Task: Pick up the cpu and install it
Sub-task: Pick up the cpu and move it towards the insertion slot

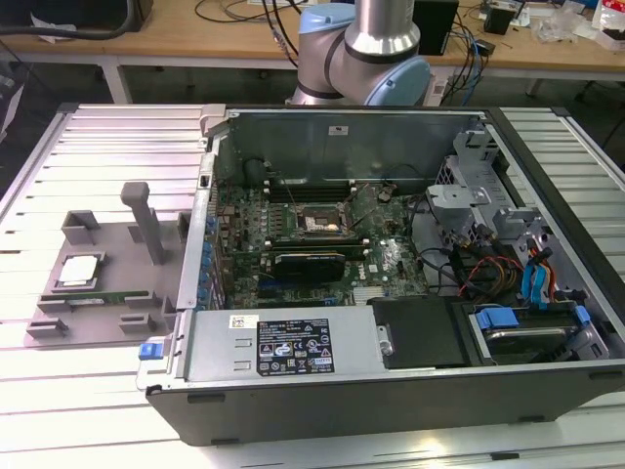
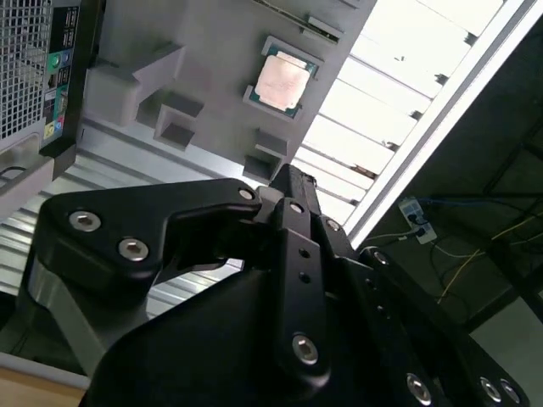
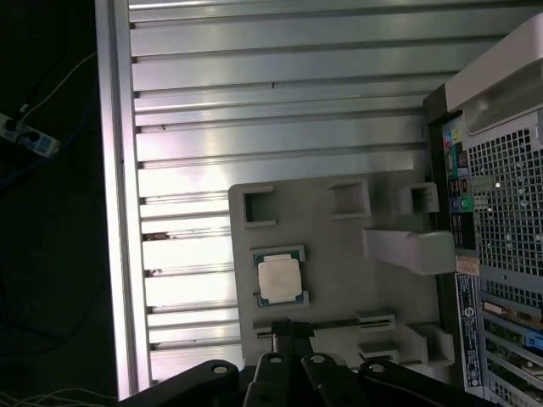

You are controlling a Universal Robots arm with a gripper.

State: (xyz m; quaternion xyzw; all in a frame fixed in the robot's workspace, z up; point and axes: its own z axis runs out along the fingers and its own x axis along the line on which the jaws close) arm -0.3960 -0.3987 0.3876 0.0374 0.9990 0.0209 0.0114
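The open computer case [image 1: 391,371] takes up the middle and right of the exterior view, lying on the slatted metal table [image 1: 107,410]. My arm [image 1: 361,54] rises behind it at the top centre. The grey fixture tray [image 1: 117,239] sits at the left of that view, just beside the case wall. Inside the case, the dark socket [image 1: 317,223] with its metal frame lies near the middle of the board, and nothing silver sits in it.

The cpu [image 1: 78,271] lies flat in its recess on the tray, at the lower left of the exterior view, untouched. Both wrist views show it too, shiny side up.

My pincer [image 3: 293,331] hangs above the tray, well apart from the chip, holding nothing. Its tips look pressed together, though I see them edge-on, so I'm not certain.

I judge this to be the approach stage, with the pick not yet made. Grasping would call for spreading the tips, centring over the chip and descending squarely onto its thin rim.
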